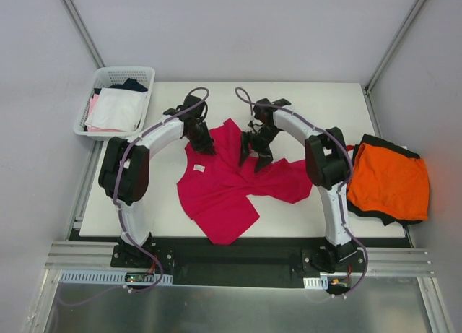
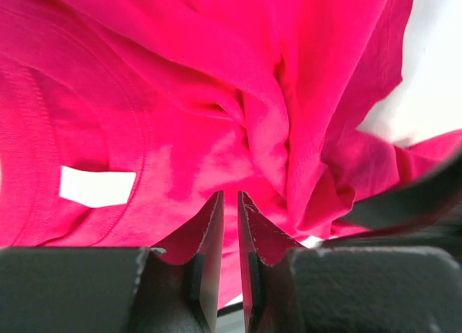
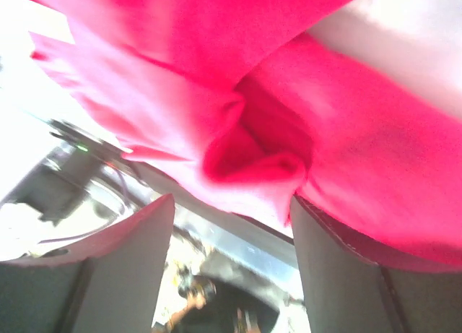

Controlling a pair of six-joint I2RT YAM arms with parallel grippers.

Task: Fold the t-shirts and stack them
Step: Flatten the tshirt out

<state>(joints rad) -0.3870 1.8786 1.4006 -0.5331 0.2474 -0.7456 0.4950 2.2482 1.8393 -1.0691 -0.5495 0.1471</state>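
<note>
As left tool [image 2: 230,197] hovers over t-shirt [image 1: 220,192], right tool [image 3: 232,203] gapes.

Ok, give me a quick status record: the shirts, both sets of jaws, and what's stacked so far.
crimson t-shirt: spread crumpled at centre of table, unfolded
left gripper: jaws nearly closed, above crimson cloth, holding nothing
right gripper: jaws open at the shirt, holding nothing
orange t-shirt: lying on black t-shirt at the table's right edge
basket: far left corner, white garment on top
</note>
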